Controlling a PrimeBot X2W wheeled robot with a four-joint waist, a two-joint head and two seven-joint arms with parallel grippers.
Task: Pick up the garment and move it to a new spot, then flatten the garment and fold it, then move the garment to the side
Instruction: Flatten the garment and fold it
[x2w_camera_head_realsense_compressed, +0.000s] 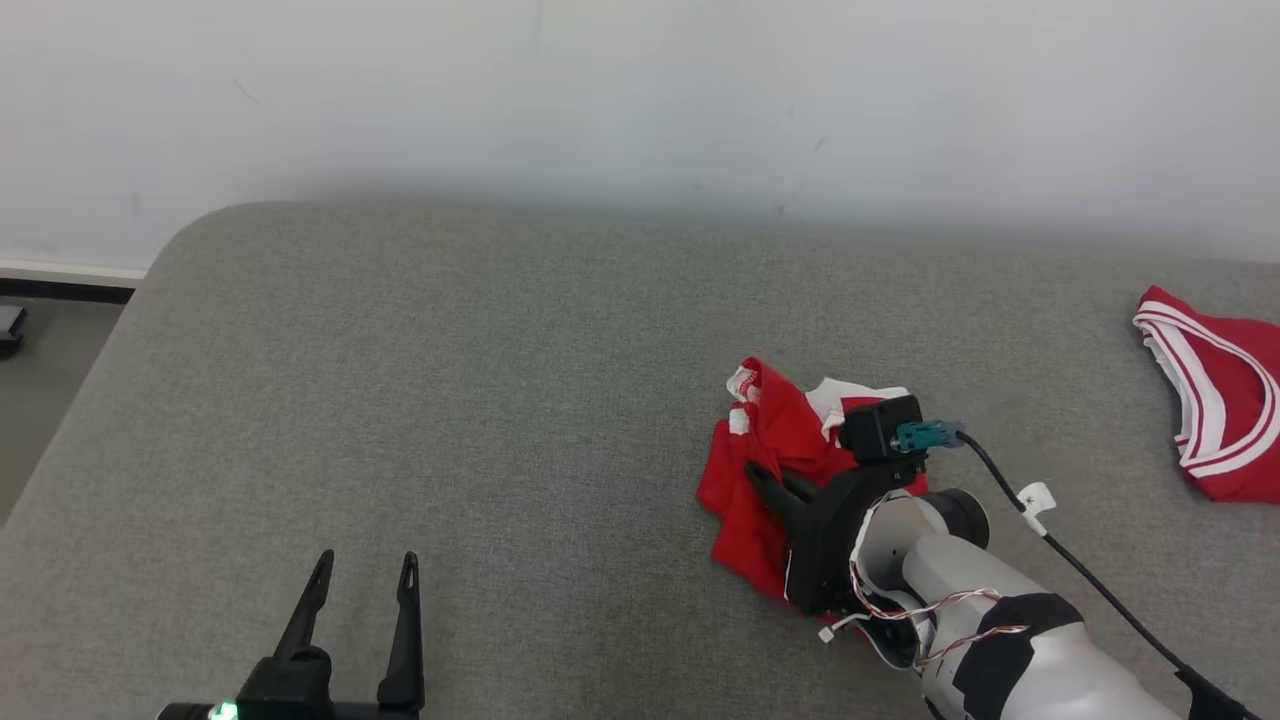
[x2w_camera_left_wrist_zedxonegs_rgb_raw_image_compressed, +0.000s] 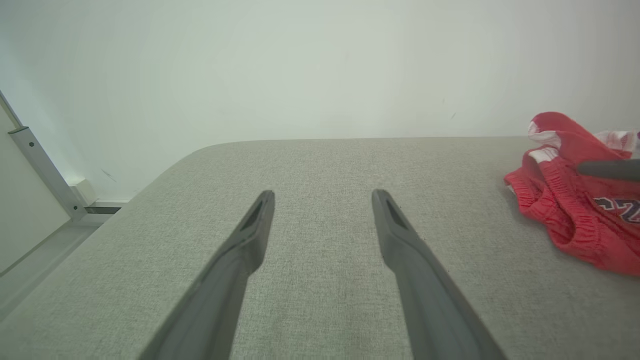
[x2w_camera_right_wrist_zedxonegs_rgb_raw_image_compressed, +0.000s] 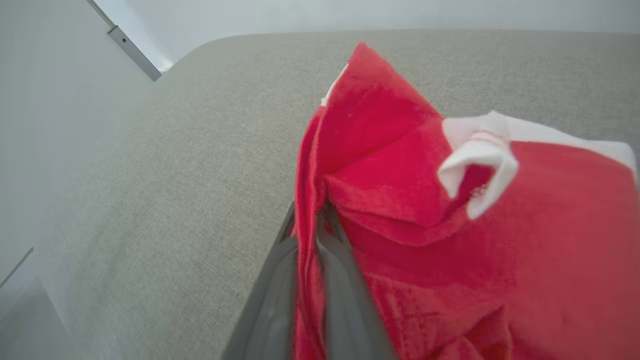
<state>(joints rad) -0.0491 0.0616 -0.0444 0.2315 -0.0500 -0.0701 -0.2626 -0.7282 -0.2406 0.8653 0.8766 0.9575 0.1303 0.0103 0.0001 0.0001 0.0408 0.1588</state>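
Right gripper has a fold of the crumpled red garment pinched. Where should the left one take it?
Probably the ribbed elastic hem at the left edge of the garment, approached low from the left: it bulges toward the open left gripper, clear of the fold pinched by the right gripper.

Soft red cloth garment, matt

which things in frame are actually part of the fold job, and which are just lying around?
In the job:
- crumpled red garment, a fold pinched in the shut right pincer
- left pincer, open, over bare surface apart from it
- grey padded surface under both

Just lying about:
- second red garment with white trim, at the surface's far right
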